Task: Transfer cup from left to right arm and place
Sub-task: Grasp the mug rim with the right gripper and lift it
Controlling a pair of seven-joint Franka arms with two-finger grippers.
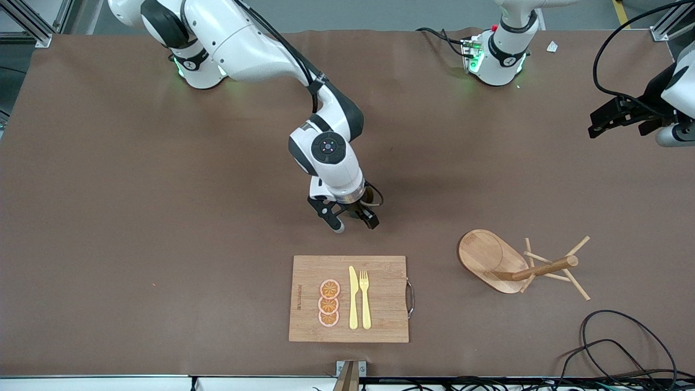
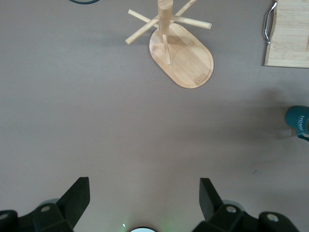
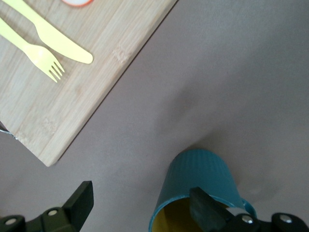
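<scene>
Brown table (image 1: pixel 136 217) | right tool (image 1: pixel 353 221) spread, one finger inside cup (image 3: pixel 203 188) | left tool (image 2: pixel 143 200) spread, waiting

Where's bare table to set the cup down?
Bare brown table spans the right arm's end, and the strip between cutting board and peg rack. Crowded: the board itself, and around the right gripper with the cup.

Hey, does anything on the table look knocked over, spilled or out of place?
Nothing stands out. The cup sits upright under the open right end effector, the rack looks upright, and knife, fork and slices lie neatly on the board. The open left end effector waits over the table.
</scene>
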